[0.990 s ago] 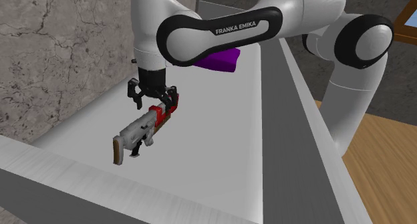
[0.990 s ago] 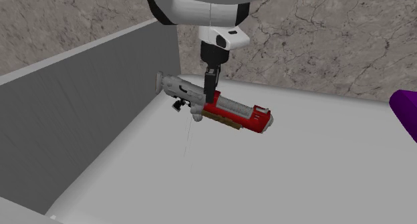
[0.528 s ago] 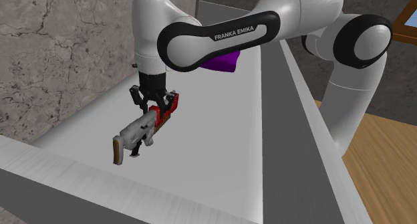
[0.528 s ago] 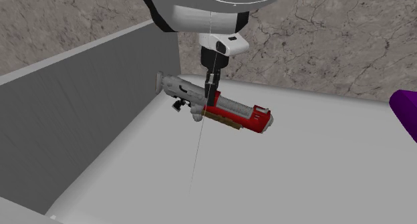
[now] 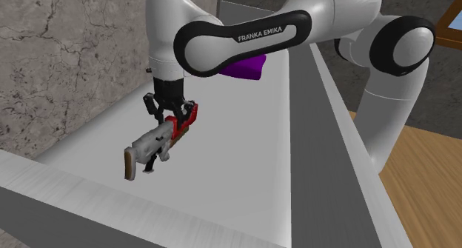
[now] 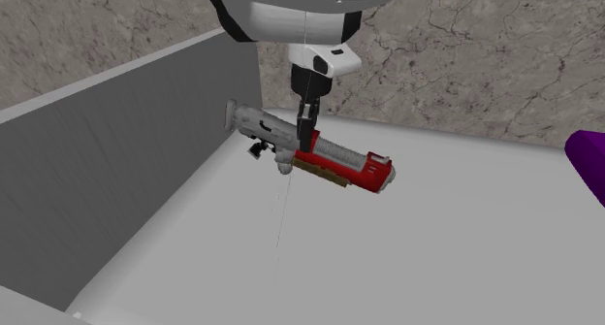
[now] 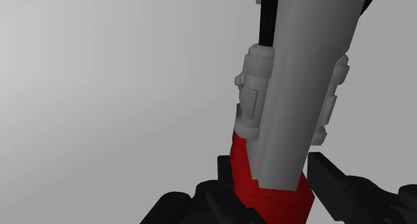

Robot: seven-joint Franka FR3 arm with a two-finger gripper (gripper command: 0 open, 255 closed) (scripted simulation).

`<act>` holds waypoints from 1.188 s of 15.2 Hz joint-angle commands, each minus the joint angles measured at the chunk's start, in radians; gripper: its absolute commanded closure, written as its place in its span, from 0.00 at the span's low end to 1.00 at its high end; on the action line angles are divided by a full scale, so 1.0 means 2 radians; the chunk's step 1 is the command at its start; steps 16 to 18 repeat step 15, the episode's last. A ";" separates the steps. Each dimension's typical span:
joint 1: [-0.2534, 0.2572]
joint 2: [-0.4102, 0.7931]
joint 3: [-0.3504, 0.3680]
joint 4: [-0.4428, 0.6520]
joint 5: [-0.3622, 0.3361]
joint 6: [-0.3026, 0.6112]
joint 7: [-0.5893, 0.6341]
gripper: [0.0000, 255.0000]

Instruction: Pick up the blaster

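Note:
The blaster [image 5: 157, 141] is a long toy gun with a grey stock end, a red barrel end and a brown butt plate. It lies level just over the pale floor of a grey basin [image 5: 244, 158]. My gripper [image 5: 172, 113] comes straight down on its middle and is shut on it, where grey meets red. In the second exterior view the black fingers [image 6: 306, 129] clamp the blaster [image 6: 330, 161] from above. In the wrist view the gripper [image 7: 272, 174] clasps the red part, and the grey body of the blaster [image 7: 301, 89] runs away from the hand.
A purple object [image 5: 248, 66] lies at the basin's far end behind the arm, also at the second exterior view's right edge [image 6: 588, 158]. Grey basin walls [image 6: 116, 168] rise on both sides. A stone wall [image 5: 67, 54] stands beyond, and wooden floor [image 5: 422, 187] lies beside the stand.
The fingers closed onto the blaster's middle a second ago. Since then the blaster has risen slightly with the gripper.

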 commanded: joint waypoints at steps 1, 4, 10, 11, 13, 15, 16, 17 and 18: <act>-0.001 -0.004 0.001 0.008 0.003 -0.010 -0.002 1.00; -0.001 -0.007 0.002 0.025 0.006 -0.029 -0.004 1.00; 0.001 -0.010 0.004 0.063 0.009 -0.069 -0.005 1.00; 0.002 -0.010 0.005 0.070 0.009 -0.075 -0.005 1.00; 0.003 -0.009 0.005 0.084 0.009 -0.089 -0.004 1.00; 0.004 -0.009 0.005 0.085 0.009 -0.090 -0.004 1.00; 0.004 -0.009 0.005 0.085 0.009 -0.090 -0.004 1.00; 0.004 -0.009 0.005 0.085 0.009 -0.090 -0.004 1.00; 0.004 -0.009 0.005 0.085 0.009 -0.090 -0.004 1.00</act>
